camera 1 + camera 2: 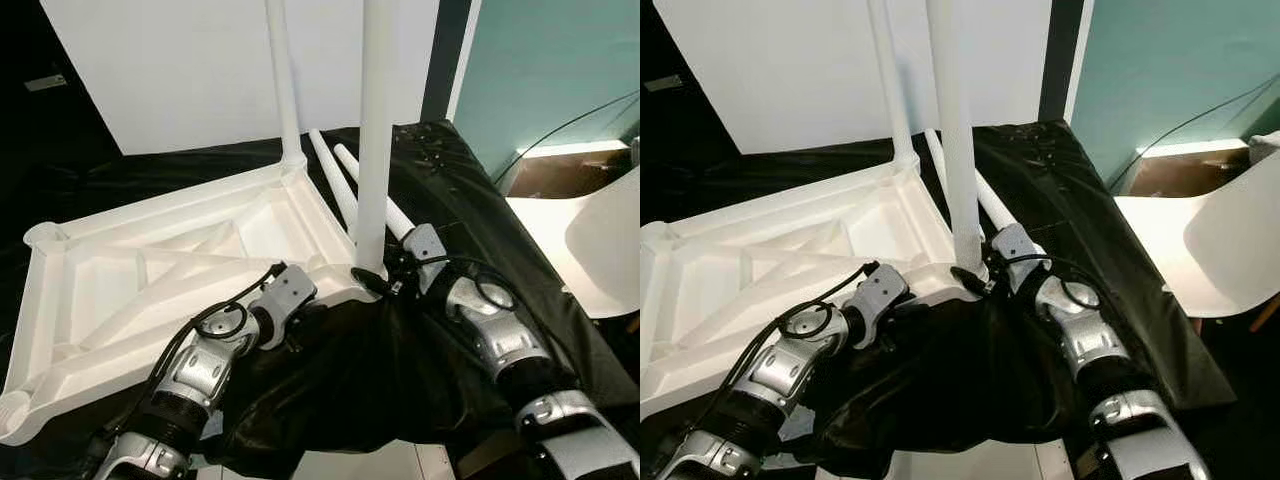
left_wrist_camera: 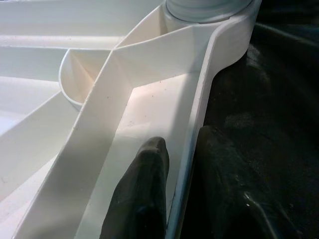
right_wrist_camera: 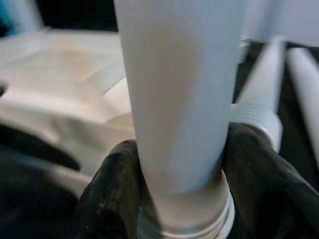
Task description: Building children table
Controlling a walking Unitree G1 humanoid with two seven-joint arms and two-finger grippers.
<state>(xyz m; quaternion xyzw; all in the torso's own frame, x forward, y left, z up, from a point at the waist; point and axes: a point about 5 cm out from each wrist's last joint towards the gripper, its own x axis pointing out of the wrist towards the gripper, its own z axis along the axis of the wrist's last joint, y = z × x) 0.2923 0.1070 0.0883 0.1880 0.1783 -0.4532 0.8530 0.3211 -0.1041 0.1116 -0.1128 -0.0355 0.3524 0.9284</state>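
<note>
White plastic leg (image 1: pixel 374 140), stiff & light, right gripper (image 3: pixel 179 199) fingers clamped round its threaded base; left gripper (image 2: pixel 172 184) fingers pinch tabletop (image 1: pixel 150 270) rim.

Head views: sharp and evenly exposed, with no motion blur. The white tabletop (image 1: pixel 170 270) and the upright leg (image 1: pixel 375 130) are bright, close to overexposed, and the wall behind is flat white. The black cloth (image 1: pixel 330 380) carries soft highlights along its folds and loses detail in its darker areas. The upper left corner is near black.

Left wrist view: in focus, with a warm tint on the plastic ribs and soft shadows in the recesses; the dark finger (image 2: pixel 142 199) is dimly lit.

Right wrist view: soft, out of focus, with the background blurred.
</note>
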